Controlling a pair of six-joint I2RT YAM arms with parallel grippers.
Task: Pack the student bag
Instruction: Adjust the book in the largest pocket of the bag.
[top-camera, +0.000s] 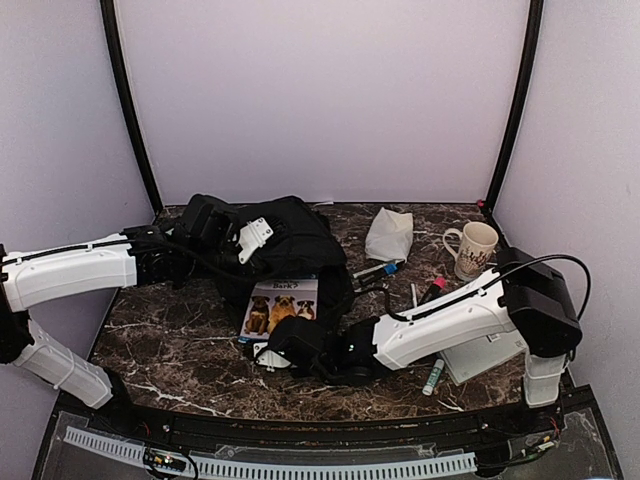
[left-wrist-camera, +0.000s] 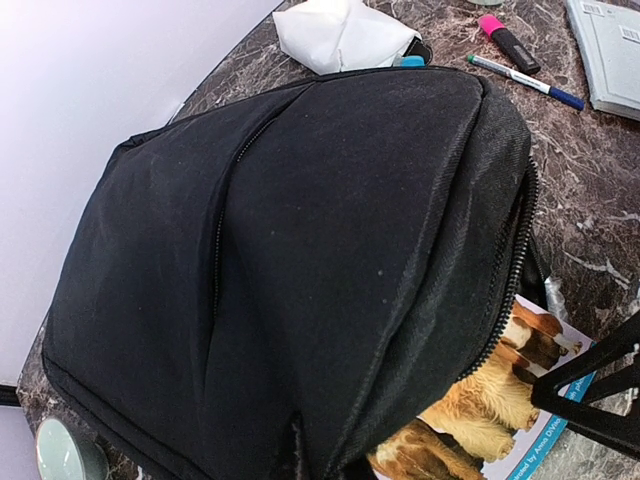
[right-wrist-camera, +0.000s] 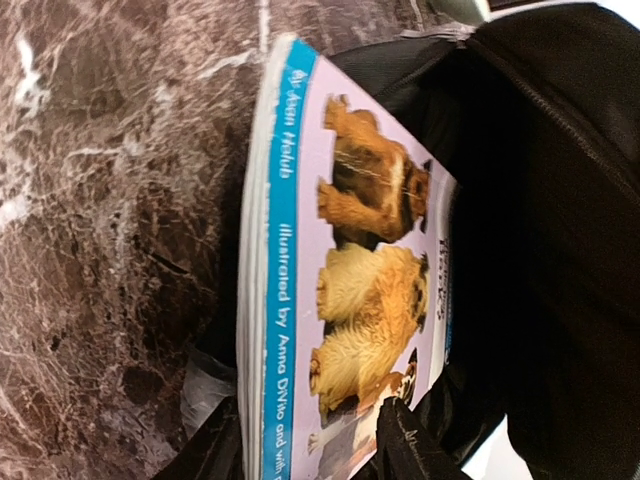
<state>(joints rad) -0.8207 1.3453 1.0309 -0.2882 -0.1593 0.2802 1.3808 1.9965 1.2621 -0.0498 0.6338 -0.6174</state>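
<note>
Marble table (top-camera: 180, 350) open left of book (top-camera: 282, 303), half inside student bag (top-camera: 300, 235). My right gripper (right-wrist-camera: 310, 430) straddles its outer edge, grip unclear; left gripper (top-camera: 255, 235) clamps bag fabric.

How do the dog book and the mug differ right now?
The dog book lies flat, its far end tucked into the mouth of the student bag; the mug stands upright on the table, apart from the bag. The right gripper is at the book's near edge; nothing touches the mug. Neither is fully packed.
</note>
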